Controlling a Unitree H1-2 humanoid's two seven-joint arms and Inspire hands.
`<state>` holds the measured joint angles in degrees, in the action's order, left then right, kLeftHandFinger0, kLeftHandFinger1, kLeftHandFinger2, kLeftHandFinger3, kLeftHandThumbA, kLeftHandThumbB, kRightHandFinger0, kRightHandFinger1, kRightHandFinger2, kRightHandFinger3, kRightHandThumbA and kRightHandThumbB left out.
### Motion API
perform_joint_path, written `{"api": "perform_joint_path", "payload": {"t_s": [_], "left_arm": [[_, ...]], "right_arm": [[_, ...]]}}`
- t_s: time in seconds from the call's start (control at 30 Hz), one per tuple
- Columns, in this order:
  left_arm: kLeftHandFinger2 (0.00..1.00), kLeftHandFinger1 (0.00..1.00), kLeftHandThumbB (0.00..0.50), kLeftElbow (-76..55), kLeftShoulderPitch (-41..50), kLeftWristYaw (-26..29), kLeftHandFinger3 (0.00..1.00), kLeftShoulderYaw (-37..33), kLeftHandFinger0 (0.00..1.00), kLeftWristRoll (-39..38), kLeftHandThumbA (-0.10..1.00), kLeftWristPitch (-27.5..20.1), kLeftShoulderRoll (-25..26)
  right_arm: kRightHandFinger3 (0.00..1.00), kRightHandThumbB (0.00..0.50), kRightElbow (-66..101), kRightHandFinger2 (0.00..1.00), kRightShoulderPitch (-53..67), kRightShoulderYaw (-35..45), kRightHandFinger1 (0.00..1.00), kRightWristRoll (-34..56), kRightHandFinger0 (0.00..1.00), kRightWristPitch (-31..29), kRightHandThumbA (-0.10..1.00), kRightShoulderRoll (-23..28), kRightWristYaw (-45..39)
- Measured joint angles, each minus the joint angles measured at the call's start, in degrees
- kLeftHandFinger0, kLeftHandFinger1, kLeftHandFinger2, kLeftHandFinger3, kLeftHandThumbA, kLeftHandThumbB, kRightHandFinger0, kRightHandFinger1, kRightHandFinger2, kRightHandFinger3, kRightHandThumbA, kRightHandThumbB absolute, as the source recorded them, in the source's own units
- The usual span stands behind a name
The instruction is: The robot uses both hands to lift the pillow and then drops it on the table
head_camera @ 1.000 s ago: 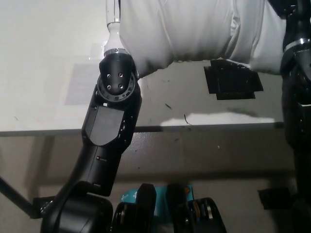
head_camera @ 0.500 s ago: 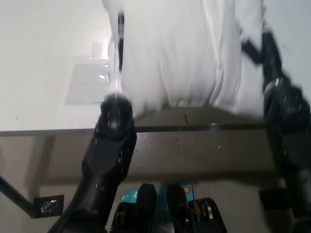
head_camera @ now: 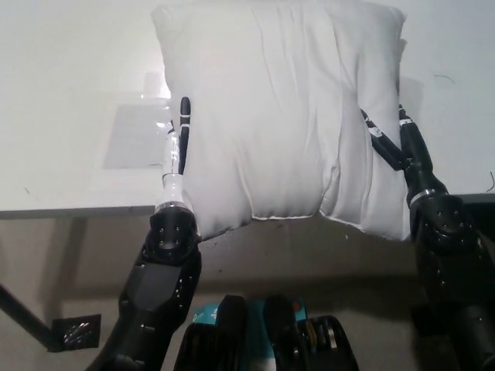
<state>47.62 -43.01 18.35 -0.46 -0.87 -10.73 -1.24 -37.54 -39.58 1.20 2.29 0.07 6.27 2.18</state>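
- The tabletop (head_camera: pixel 62 93) is pale, and its front edge runs under the pillow's lower part.
- The white pillow (head_camera: pixel 278 116) lies on the table, partly over the front edge, between both hands.
- The right hand (head_camera: pixel 398 143) presses flat against the pillow's right side.
- The left hand (head_camera: pixel 179 143) presses flat against its left side.
- The lift looks done; so does the drop onto the tabletop.

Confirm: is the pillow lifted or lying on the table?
Lying on the table: pillow between left hand and right hand, its lower edge overhanging the table.
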Motion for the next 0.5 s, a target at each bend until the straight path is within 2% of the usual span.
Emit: {"api": "perform_joint_path", "payload": {"t_s": [0.1, 0.17, 0.23, 0.33, 0.4, 0.47, 0.5], "left_arm": [[1.00, 1.00, 0.277, -0.8, 0.1, -0.5, 1.00, 0.0, 1.00, 0.1, 1.00, -0.1, 0.6], [1.00, 1.00, 0.297, -2.6, 0.3, -1.1, 1.00, -0.2, 1.00, 0.2, 1.00, -0.1, 1.1], [1.00, 1.00, 0.317, -5.0, 0.9, -1.8, 1.00, -0.2, 1.00, 0.2, 1.00, 0.0, 2.0], [1.00, 1.00, 0.318, -9.6, 1.7, -2.9, 1.00, -0.2, 1.00, 0.3, 1.00, 0.3, 3.5], [1.00, 1.00, 0.321, -12.0, 2.1, -3.6, 1.00, -0.2, 1.00, 0.3, 1.00, 0.5, 4.3], [1.00, 1.00, 0.291, -16.3, 2.6, -4.9, 1.00, -0.2, 1.00, 0.4, 1.00, 0.8, 6.3], [1.00, 1.00, 0.292, -18.0, 2.9, -5.4, 1.00, -0.2, 1.00, 0.4, 1.00, 0.9, 7.0]], "right_arm": [[1.00, 0.410, 3.2, 1.00, 0.8, 0.0, 1.00, 0.1, 1.00, 0.1, 1.00, 0.2, -0.3], [1.00, 0.412, 6.5, 1.00, 2.0, 0.0, 1.00, -0.1, 1.00, 0.2, 1.00, 0.7, -0.3], [1.00, 0.434, 9.9, 1.00, 3.0, 0.1, 1.00, -0.2, 1.00, 0.3, 1.00, 1.4, -0.3], [1.00, 0.418, 14.4, 1.00, 3.9, 0.6, 1.00, -0.3, 1.00, 0.7, 1.00, 3.0, -0.5], [1.00, 0.433, 17.1, 1.00, 4.2, 0.8, 1.00, -0.3, 1.00, 1.0, 1.00, 4.0, -0.7], [1.00, 0.458, 21.8, 1.00, 4.7, 1.7, 1.00, -0.2, 1.00, 1.8, 1.00, 6.1, -1.2], [1.00, 0.463, 23.8, 1.00, 5.0, 2.2, 1.00, -0.2, 1.00, 2.1, 1.00, 7.0, -1.4]]}}
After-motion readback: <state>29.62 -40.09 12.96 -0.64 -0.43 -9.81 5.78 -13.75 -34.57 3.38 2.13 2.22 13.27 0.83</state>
